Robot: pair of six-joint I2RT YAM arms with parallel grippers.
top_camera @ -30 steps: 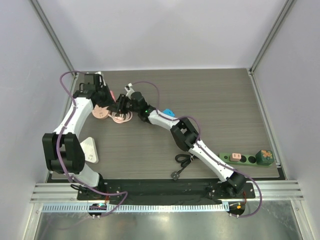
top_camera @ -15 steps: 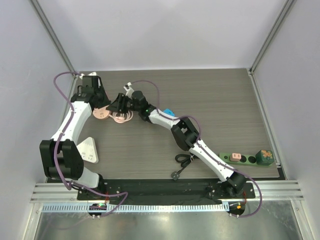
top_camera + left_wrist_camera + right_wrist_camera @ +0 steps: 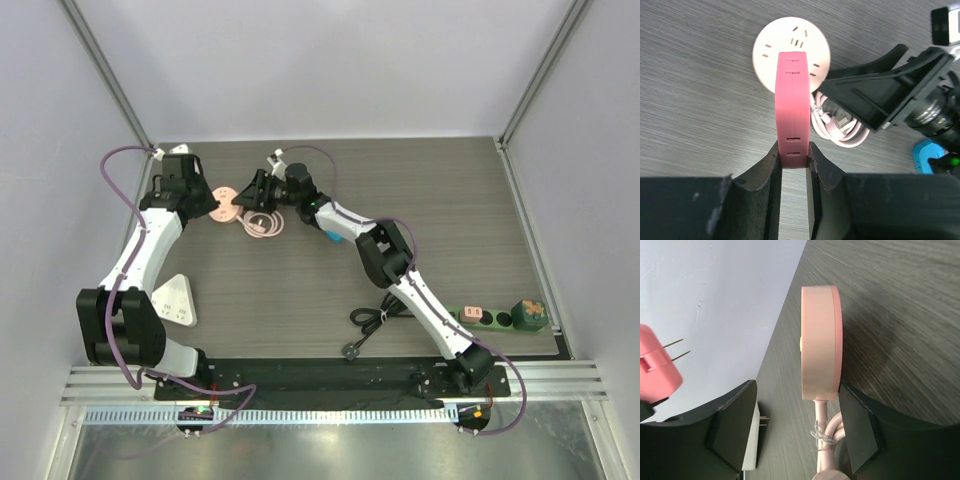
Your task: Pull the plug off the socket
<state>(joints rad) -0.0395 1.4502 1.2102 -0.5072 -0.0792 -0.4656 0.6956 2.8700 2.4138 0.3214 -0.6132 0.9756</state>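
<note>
We see the left tool pinching the pink plug by its near end, fingers pressed onto its two flat sides. From the right wrist, the plug shows at the left edge with both metal prongs bare in the air, well apart from the socket. So the plug is out.

The socket is the round pale pink disc at the far left of the desk, between the two tools. Its slotted face is turned up toward the left wrist camera. The right tool sits spread around it, one finger on each flat side. The finger on the slotted side stands clear of the disc. The other sits right at the disc's back, and we cannot tell if it touches. We also cannot tell if the disc rests on the desk or hangs just above it.

The socket's pink cord lies coiled on the desk just beside the disc, under the right tool. A small blue block sits near the right arm's forearm. Over at the near right edge lies a green strip, well apart from both tools.
</note>
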